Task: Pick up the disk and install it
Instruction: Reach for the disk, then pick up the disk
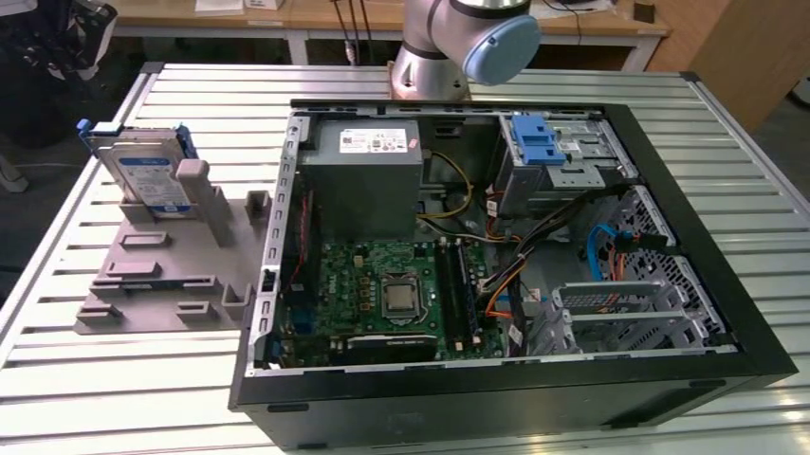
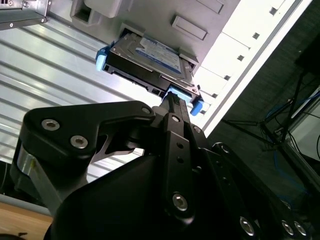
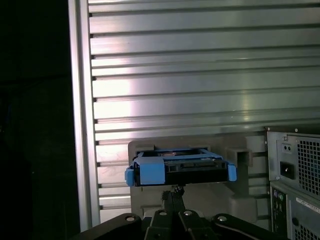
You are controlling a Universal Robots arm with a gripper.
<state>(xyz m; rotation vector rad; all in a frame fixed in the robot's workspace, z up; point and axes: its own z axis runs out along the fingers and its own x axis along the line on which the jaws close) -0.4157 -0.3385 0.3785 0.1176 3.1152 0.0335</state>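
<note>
The disk point(image 1: 146, 175) is a silver-grey drive with a blue-and-white label and blue carrier rails. It stands on edge in a slot of the grey holder point(image 1: 165, 275), on the table at the exterior view's left. In both wrist views my black gripper point(image 3: 173, 190) points at the disk point(image 3: 192, 165) from a short way off, without touching it. The fingers look shut together, with nothing between them. In the second wrist view the gripper point(image 2: 172, 100) ends just short of the disk's point(image 2: 150, 57) blue rail.
An open computer case point(image 1: 506, 403) lies on the slatted metal table point(image 1: 127, 379), right of the holder. Inside are a grey power supply point(image 1: 360, 180), a motherboard point(image 1: 379, 294), cables, a bay with a blue latch point(image 1: 538, 142) and a metal drive cage point(image 1: 620, 313). The arm's base point(image 1: 431, 66) stands behind the case.
</note>
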